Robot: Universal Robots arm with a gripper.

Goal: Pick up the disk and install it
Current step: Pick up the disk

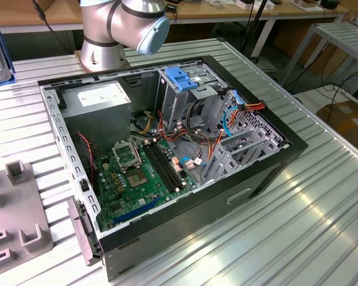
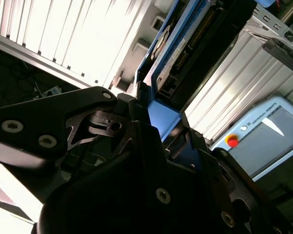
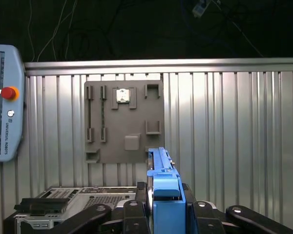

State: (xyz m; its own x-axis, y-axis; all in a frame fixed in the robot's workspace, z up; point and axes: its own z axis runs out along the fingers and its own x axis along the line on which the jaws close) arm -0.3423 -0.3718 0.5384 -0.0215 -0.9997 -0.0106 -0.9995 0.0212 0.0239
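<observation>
The claw (image 3: 164, 191) is pinched onto the disk (image 3: 160, 163), with one finger on each side of its blue bracket (image 3: 167, 209). The disk stands edge-on in the grasp, in front of the ribbed worktop (image 3: 224, 126) and the grey fixture plate (image 3: 124, 122). The open computer case (image 1: 227, 196) lies on the worktop.

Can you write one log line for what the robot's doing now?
gripper shut on disk | disk held in air over table | computer case open, disk not yet in it
</observation>
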